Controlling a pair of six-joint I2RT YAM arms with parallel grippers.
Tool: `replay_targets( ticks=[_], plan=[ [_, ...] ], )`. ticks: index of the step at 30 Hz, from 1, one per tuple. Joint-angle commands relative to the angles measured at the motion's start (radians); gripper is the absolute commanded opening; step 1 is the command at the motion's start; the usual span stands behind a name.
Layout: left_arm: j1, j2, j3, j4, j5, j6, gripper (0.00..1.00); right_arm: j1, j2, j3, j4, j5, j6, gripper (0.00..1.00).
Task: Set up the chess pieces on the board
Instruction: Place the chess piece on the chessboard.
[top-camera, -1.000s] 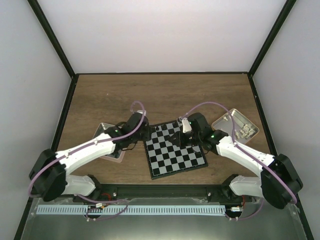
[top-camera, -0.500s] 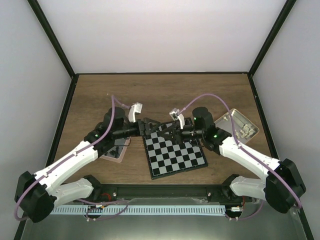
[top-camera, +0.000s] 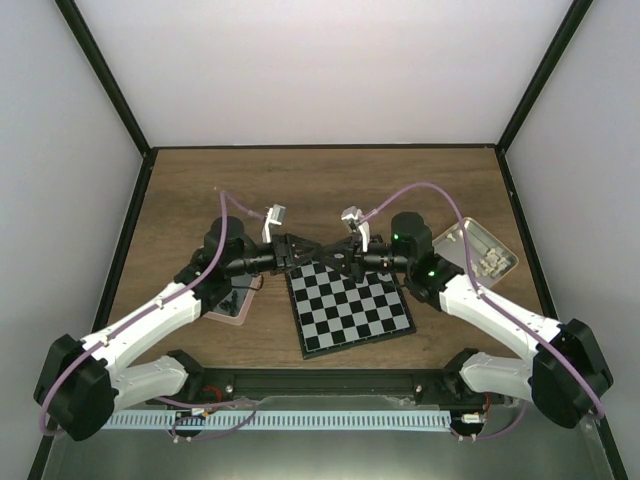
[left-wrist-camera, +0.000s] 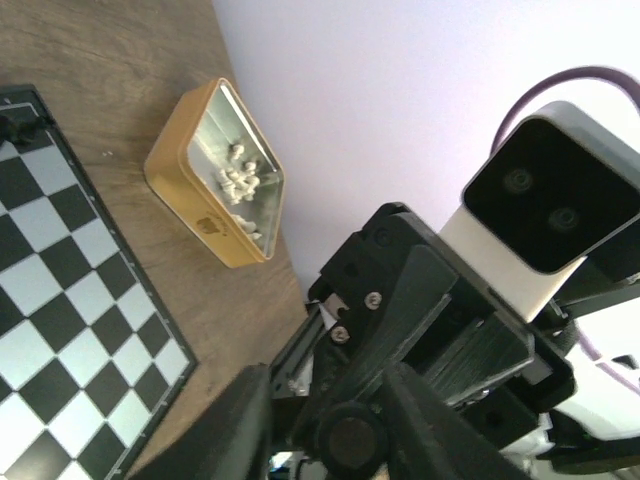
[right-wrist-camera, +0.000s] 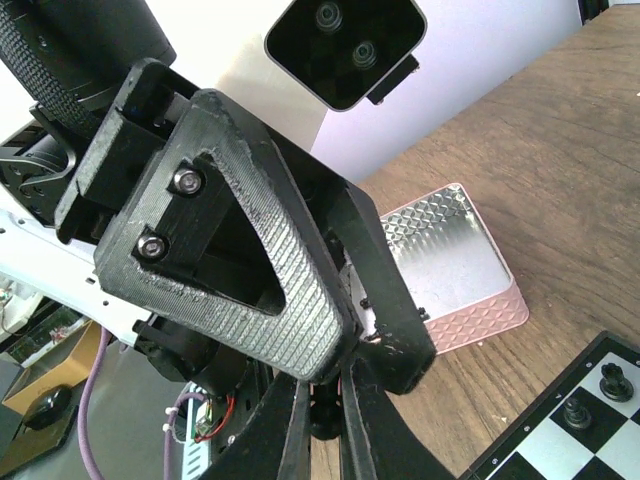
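Right gripper (top-camera: 343, 258) is pressed together on a small black piece (right-wrist-camera: 322, 422), above the far edge of the board (top-camera: 352, 305). Left gripper (top-camera: 300, 250) meets it tip to tip, jaws apart around this piece. White pieces (left-wrist-camera: 240, 178) lie in the tin (left-wrist-camera: 185, 190) on the desk (top-camera: 300, 190).

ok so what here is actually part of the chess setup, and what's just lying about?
Job:
board
black pieces near its corner
whitish pieces, in the tan tin
pink-rimmed tray beside the board

Lying about:
nothing on the desk
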Motion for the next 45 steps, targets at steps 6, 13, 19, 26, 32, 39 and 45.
replay_targets(
  ticks=[6, 13, 19, 26, 32, 39, 45],
  plan=[
    [0.005, 0.01, -0.025, 0.074, 0.045, -0.032, 0.14, -0.006, 0.019, 0.016, 0.067, 0.037, 0.024, 0.01],
    [0.006, 0.0, -0.026, 0.078, 0.018, -0.026, 0.1, -0.006, -0.006, -0.011, 0.09, 0.057, 0.127, 0.24],
    [0.008, -0.003, -0.021, 0.112, 0.008, -0.05, 0.1, -0.004, -0.075, -0.134, 0.33, 0.097, 0.443, 0.36],
    [0.008, 0.005, -0.019, 0.138, -0.001, -0.068, 0.1, 0.003, -0.067, -0.191, 0.418, 0.153, 0.64, 0.36],
    [0.008, 0.004, -0.027, 0.141, -0.001, -0.07, 0.1, 0.006, -0.032, -0.173, 0.42, 0.134, 0.656, 0.3],
    [0.007, 0.012, -0.033, 0.144, -0.001, -0.071, 0.1, 0.008, -0.003, -0.159, 0.434, 0.124, 0.673, 0.2],
    [0.008, 0.021, -0.035, 0.151, 0.0, -0.069, 0.1, 0.008, 0.012, -0.151, 0.436, 0.109, 0.687, 0.11]
  ],
)
